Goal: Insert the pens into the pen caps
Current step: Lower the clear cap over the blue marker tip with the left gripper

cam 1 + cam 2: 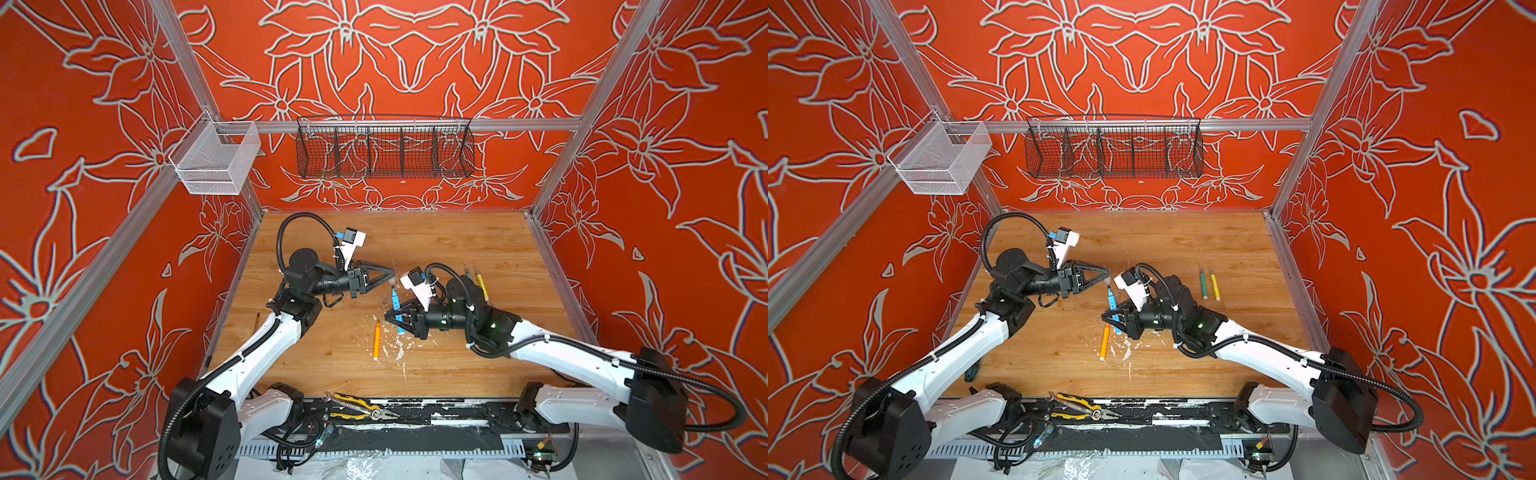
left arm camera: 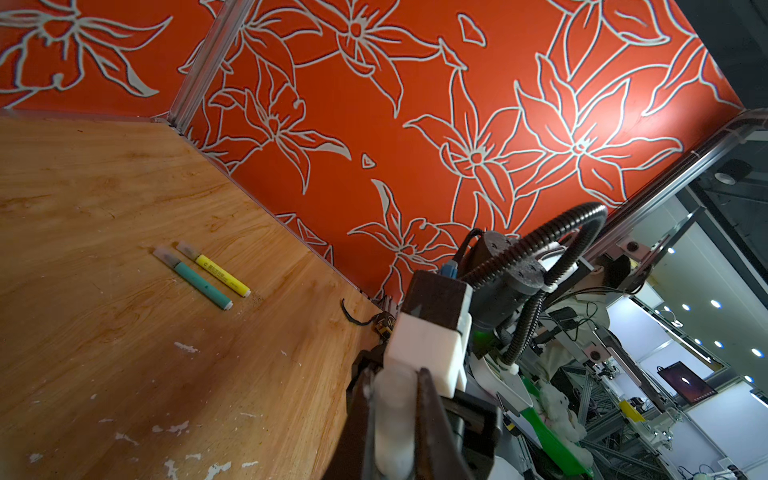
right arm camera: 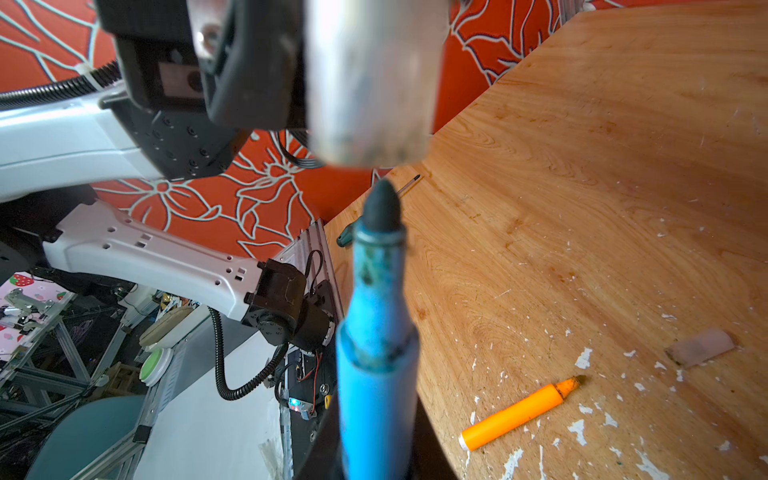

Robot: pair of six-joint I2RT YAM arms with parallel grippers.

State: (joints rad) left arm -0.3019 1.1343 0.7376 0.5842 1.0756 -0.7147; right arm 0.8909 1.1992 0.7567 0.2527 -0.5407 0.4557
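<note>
My left gripper (image 2: 395, 380) is shut on a clear pen cap (image 2: 392, 419), also seen close up in the right wrist view as the pen cap (image 3: 370, 83). My right gripper (image 3: 376, 455) is shut on the blue pen (image 3: 376, 374). Its dark tip points at the cap's open mouth, a small gap short of it. In both top views the left gripper (image 1: 392, 274) and the right gripper (image 1: 388, 316) meet mid-table, with the blue pen (image 1: 1111, 297) between them. An orange pen (image 1: 377, 338) lies uncapped on the table. The green pen (image 2: 199, 282) and yellow pen (image 2: 222, 276) lie side by side with caps on.
One loose clear cap (image 3: 700, 347) lies on the wood beyond the orange pen (image 3: 519, 413), among white flecks. A green-handled screwdriver (image 1: 971, 372) lies at the left table edge. Yellow-and-black pliers (image 1: 357, 407) rest on the front rail. Wire baskets (image 1: 384, 149) hang on the back wall.
</note>
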